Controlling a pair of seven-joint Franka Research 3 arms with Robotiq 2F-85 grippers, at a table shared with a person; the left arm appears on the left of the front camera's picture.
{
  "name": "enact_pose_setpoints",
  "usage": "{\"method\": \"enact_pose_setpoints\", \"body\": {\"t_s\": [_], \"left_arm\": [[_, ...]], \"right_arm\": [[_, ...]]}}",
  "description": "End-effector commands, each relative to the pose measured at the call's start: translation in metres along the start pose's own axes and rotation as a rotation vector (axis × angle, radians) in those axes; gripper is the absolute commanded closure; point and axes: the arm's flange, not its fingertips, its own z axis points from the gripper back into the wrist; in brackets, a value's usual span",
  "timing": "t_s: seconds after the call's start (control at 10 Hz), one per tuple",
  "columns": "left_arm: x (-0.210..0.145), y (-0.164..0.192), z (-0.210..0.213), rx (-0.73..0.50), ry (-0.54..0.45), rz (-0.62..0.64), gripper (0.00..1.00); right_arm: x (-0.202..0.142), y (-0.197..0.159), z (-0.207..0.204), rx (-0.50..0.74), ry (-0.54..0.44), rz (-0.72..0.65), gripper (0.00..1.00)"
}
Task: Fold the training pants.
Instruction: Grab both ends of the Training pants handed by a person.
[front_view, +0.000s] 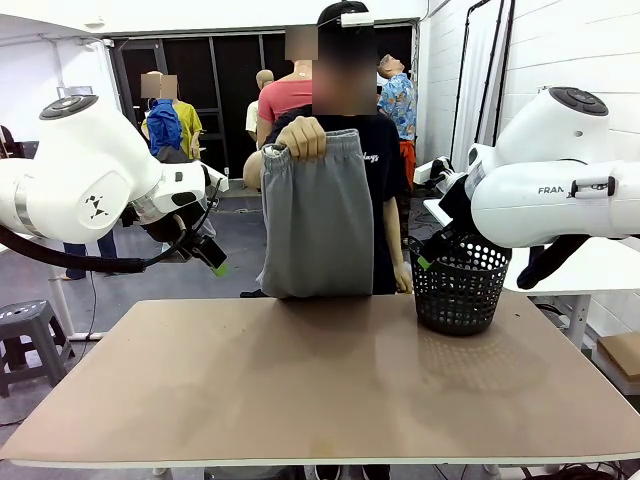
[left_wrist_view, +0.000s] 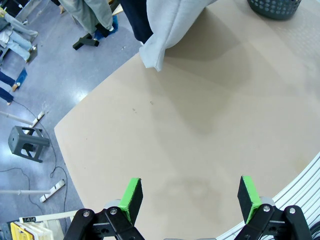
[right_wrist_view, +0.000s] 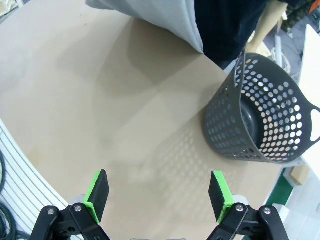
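Note:
A person at the far side of the table holds up the light grey training pants (front_view: 317, 215) by the waistband with one hand (front_view: 302, 137); they hang doubled over above the table's far edge. Their lower end also hangs into the left wrist view (left_wrist_view: 172, 25) and the right wrist view (right_wrist_view: 150, 15). My left gripper (front_view: 212, 256) hovers open at the left, raised above the table, with nothing between its green pads (left_wrist_view: 131, 196). My right gripper (front_view: 430, 256) stands open at the right beside the basket, its pads (right_wrist_view: 97, 192) empty too.
A dark perforated plastic basket (front_view: 458, 285) stands on the table's far right, also in the right wrist view (right_wrist_view: 265, 120). The tan table (front_view: 320, 380) stretches wide between the arms. A grey stool (front_view: 25, 335) stands on the floor at the left.

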Motion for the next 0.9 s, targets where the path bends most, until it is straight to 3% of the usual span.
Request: {"method": "enact_pose_setpoints", "body": {"t_s": [0.0,0.8], "left_arm": [[0.0002,-0.0007,-0.0007,-0.005,-0.003,-0.002,0.0],[0.0002,-0.0007,-0.0007,-0.005,-0.003,-0.002,0.0]], "right_arm": [[-0.0004,-0.0002,-0.0025,0.007,0.004,-0.001,0.0],[-0.0004,-0.0002,-0.0025,0.007,0.004,-0.001,0.0]]}}
